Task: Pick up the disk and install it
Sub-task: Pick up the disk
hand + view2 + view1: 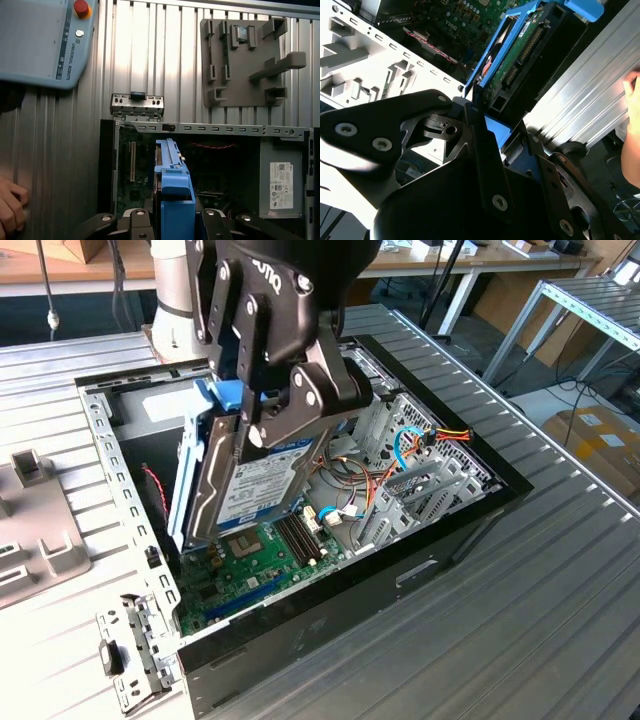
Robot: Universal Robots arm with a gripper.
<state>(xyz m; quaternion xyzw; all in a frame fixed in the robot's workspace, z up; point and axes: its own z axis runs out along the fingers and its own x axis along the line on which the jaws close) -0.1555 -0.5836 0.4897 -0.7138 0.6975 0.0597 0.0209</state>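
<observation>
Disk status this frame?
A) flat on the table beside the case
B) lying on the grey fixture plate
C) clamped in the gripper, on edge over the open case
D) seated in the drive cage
C: the gripper is shut on the disk, which hangs on edge above the motherboard inside the open case.

A ribbed metal table (560,580) spreads across the foreground, bright under the light. Behind it runs a wooden workbench (80,270). Off to the exterior view's right, a metal rack (590,305) stands on a pale grey floor (540,395), near a cardboard box (600,445).
</observation>
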